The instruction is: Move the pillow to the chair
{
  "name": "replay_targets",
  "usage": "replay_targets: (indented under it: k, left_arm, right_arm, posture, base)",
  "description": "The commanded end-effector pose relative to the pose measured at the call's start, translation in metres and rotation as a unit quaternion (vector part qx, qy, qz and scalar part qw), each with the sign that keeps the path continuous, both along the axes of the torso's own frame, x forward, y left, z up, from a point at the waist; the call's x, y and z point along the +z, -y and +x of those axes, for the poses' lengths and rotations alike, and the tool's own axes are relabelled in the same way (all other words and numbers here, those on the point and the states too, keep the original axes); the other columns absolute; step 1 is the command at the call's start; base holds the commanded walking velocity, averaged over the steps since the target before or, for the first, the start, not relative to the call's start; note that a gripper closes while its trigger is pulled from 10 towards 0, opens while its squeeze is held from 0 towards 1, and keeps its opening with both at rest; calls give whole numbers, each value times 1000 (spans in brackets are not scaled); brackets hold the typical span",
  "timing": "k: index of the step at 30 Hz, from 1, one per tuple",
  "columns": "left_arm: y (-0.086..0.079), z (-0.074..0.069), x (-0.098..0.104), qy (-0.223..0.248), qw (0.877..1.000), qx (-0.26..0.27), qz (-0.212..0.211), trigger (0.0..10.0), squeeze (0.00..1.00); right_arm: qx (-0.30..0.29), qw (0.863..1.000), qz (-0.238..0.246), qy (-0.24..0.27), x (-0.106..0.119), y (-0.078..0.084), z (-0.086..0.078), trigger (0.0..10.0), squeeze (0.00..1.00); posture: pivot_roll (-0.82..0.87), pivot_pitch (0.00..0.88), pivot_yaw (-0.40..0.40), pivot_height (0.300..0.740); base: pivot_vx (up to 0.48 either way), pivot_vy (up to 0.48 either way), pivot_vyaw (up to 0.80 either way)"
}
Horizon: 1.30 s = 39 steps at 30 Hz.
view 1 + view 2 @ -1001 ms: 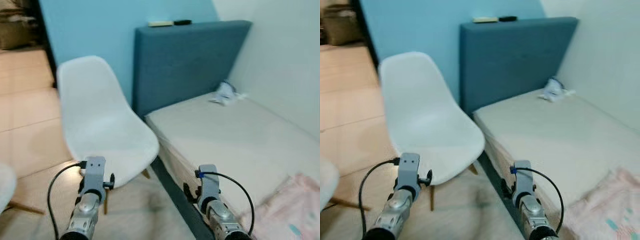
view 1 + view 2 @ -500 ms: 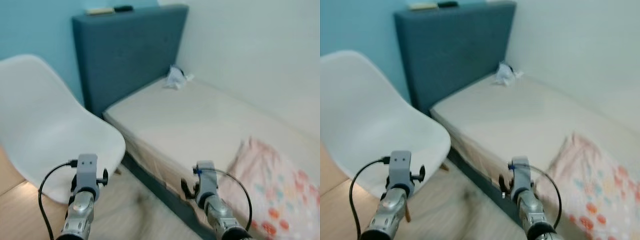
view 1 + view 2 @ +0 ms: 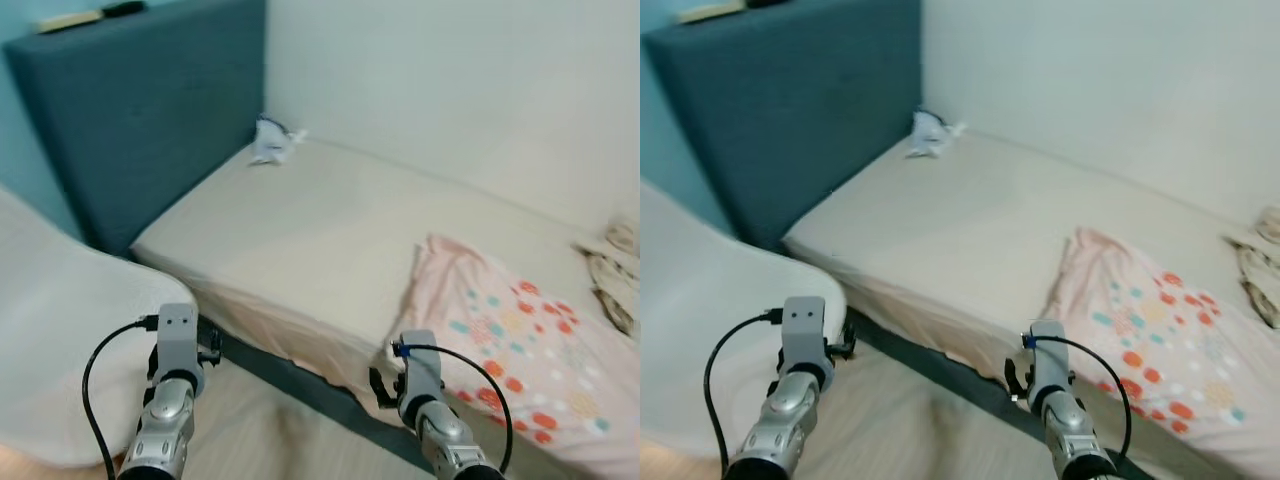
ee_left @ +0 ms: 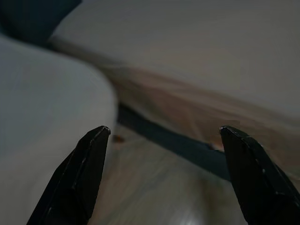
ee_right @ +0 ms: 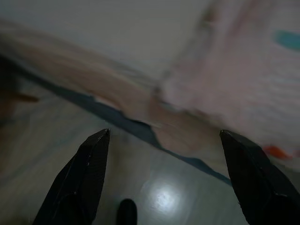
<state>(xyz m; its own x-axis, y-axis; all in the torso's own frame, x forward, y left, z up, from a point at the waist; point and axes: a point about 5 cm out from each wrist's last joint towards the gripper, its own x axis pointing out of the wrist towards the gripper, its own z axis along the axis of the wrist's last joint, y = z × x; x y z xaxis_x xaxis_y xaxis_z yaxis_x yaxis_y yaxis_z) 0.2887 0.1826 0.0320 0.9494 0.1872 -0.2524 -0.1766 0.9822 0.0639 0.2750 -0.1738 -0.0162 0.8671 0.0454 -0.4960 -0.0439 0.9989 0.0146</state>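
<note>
Bedroom corner with a white wall, a dark blue headboard point(image 3: 130, 110) and a bare beige bed point(image 3: 330, 240) running along the wall. So the pillow point(image 3: 520, 350), pink with orange and teal dots, is lying flat on the bed at the end away from the headboard, near the front edge, nothing touching it. White chair point(image 3: 60, 350) sits on the robot's left, just beside the headboard end of the bed.

Both arms are held low out front over the floor, my guess is just carried ready while it lines up. Right pincer point(image 5: 164, 173) has its fingers spread apart and empty, pointing at the bed edge with the pillow just beyond and to its right. Left pincer point(image 4: 164, 173) is spread apart too, aimed between chair and bed, well apart from the pillow.
</note>
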Motion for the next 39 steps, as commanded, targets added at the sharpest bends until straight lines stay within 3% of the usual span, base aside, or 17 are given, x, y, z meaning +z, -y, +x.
replay_targets:
  k: [1, 27, 34, 38, 39]
  left_arm:
    - [5, -1, -4, -13, 1000, -8, -2, 10000, 0]
    - [5, 4, 0, -9, 1000, -13, -1, 10000, 0]
    - [4, 3, -1, -11, 1000, -10, -1, 10000, 0]
    - [3, 2, -2, -13, 1000, -10, -3, 10000, 0]
    - [3, -1, -8, -27, 999, -14, -8, 10000, 0]
  right_arm:
    - [-15, 1000, 2, -11, -5, 5, -6, 10000, 0]
    - [-19, 1000, 10, -13, -5, 2, -6, 10000, 0]
    - [6, 1000, 20, -10, -4, -2, -5, 10000, 0]
    - [15, 1000, 21, -14, -5, -4, -5, 10000, 0]
    - [39, 999, 23, -26, -7, -7, -6, 10000, 0]
  posture:
    - [4, 70, -86, 740]
    - [4, 56, -75, 740]
    - [2, 59, -78, 740]
    - [0, 60, -78, 740]
    - [-3, 61, -83, 740]
  base:
    - [0, 0, -800]
    - [0, 0, -800]
    - [0, 0, -800]
    - [0, 0, 0]
    - [0, 0, 0]
